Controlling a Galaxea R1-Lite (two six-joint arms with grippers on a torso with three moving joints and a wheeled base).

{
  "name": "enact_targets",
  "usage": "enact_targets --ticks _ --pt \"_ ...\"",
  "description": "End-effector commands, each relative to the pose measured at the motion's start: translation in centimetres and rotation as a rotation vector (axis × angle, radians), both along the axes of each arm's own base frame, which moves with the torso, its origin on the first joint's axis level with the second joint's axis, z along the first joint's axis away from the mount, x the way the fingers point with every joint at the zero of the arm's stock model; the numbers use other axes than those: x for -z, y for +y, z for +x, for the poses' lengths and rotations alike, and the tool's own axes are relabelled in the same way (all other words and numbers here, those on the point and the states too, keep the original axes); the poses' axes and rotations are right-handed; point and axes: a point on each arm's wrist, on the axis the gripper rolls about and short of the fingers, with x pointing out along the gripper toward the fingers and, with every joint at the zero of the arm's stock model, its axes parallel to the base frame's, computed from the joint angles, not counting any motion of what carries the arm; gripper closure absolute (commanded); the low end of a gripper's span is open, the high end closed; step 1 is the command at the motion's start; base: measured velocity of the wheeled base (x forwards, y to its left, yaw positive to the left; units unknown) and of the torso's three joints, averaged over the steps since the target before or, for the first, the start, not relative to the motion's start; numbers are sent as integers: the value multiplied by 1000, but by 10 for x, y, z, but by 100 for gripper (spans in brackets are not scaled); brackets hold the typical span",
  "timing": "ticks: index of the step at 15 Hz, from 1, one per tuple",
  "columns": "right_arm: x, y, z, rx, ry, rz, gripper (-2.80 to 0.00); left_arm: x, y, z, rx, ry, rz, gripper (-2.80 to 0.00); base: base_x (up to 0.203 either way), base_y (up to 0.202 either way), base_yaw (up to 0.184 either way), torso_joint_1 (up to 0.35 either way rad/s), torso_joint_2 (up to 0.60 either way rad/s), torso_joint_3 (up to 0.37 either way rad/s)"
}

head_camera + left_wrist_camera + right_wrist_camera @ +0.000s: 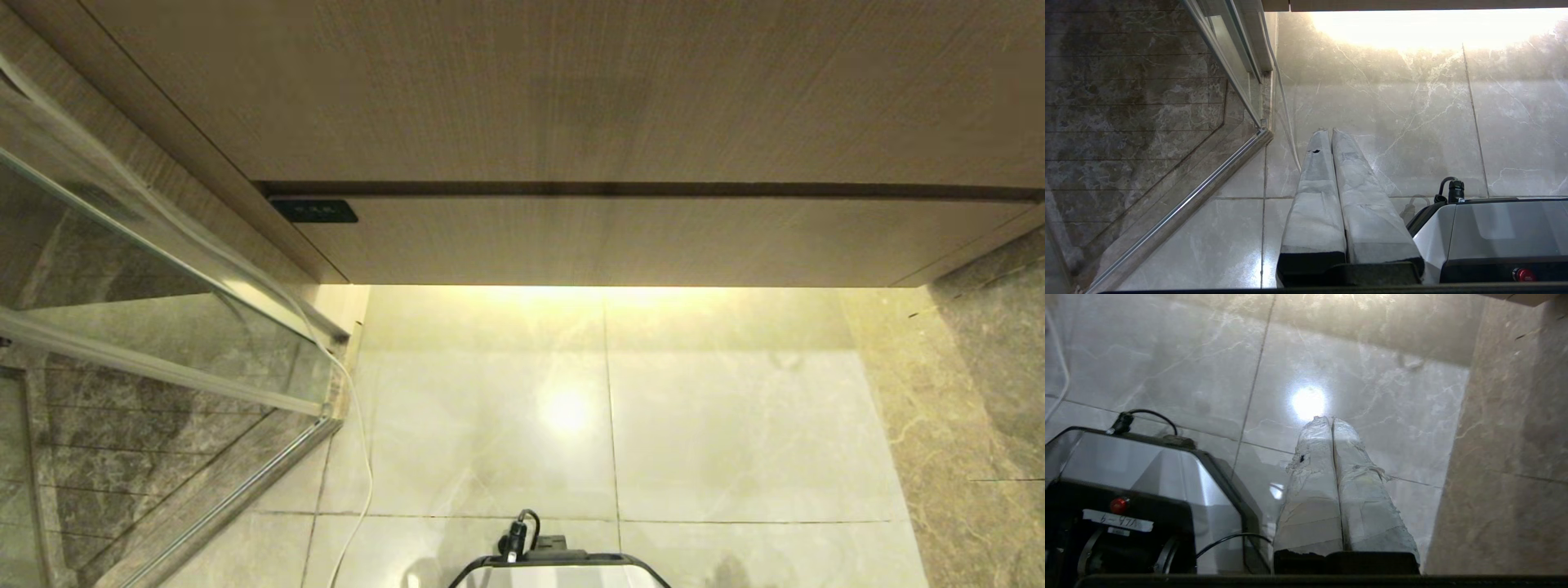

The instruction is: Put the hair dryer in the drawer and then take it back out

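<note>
Head view: the drawer (620, 241) is sitting flush and closed beneath the taller wood panel (522, 90); a small black label (314, 211) is showing at the 9 o'clock end of its front; under-cabinet light is glaring on the pale marble floor (718, 425) below; a glass shower screen (147, 327) is occupying the 9 o'clock side, with a thin white cable (359, 457) trailing down beside its frame; the robot base (559, 567) is showing at 6 o'clock; neither arm is appearing here; the hair dryer is not showing in any of the 3 views, so its position cannot be told.

Left wrist view: the left gripper (1326, 131) is hanging over the floor tiles, empty; its 2 taped fingers (1314, 196) are lying pressed together along their length; the screen's metal rail is running toward 7 o'clock; the base is sitting at 4 o'clock.

Right wrist view: the right gripper (1331, 418) is pointing at the floor, holding nothing; its 2 wrapped fingers (1367, 498) are meeting with only a seam between them; the base, bearing a red button (1118, 505), is sitting at 8 o'clock; darker marble is filling the 3 o'clock side.
</note>
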Motion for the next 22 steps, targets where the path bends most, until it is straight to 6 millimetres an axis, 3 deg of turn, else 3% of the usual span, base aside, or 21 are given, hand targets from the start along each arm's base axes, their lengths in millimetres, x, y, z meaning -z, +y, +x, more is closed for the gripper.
enact_targets --ticks 1,4,6,14,22 --pt "39 1 -36 -74 -132 34 0 0 0 0 0 0 0 0 0 0 0 0 0 0" --pt "73 -4 -48 -80 -180 72 0 0 0 0 0 1 -1 0 0 0 0 0 0 0" --pt "81 -6 -49 -50 -199 95 0 0 0 0 0 2 0 0 0 0 0 0 0 0" --pt "88 -6 -40 -49 -315 137 0 0 0 0 0 0 0 0 0 0 0 0 0 0" --pt "88 -6 -40 -45 -312 152 0 0 0 0 -1 1 0 0 0 0 0 0 0 0"
